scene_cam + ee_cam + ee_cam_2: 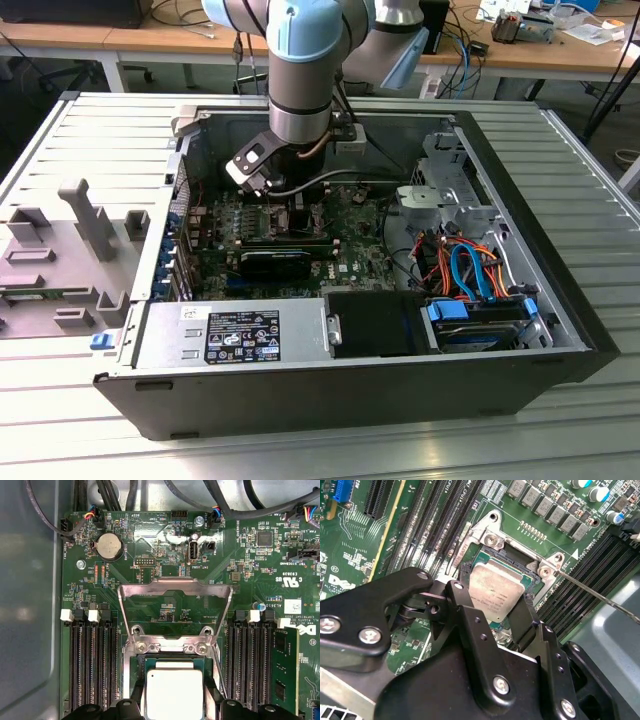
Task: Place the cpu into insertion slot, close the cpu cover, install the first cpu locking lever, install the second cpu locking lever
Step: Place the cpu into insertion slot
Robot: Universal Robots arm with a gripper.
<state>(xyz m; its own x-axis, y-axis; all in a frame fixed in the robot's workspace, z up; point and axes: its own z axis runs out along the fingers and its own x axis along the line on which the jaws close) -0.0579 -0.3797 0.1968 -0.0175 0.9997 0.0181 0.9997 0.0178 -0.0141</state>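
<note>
Clamping the cpu [498, 587] by two opposite edges, the gripper [492, 605] held it low over the insertion slot [520, 565], near the middle of the green board [350, 250] between the two banks of long black memory slots [95, 670]. Whether the chip was fully bedded could not be told. The risk, as I judged it, lay in the seating: a chip let down slightly askew, or dragged sideways as the fingers [470, 625] let go, could bend the slot's fine contacts and keep the frame from closing flat. In the first wrist view the cpu cover [175, 584] stood swung open beyond the slot, towards the coin battery [109, 546], with its cut-out middle showing bare board, and the chip's top looked square to the slot's rim. The second wrist view, looking from an angle, gave the chip's lie against the rim and a thin metal lever [600, 597] running out past the slot's corner. The exterior view showed the arm [300, 80] reaching down into the open computer case [350, 390].
</note>
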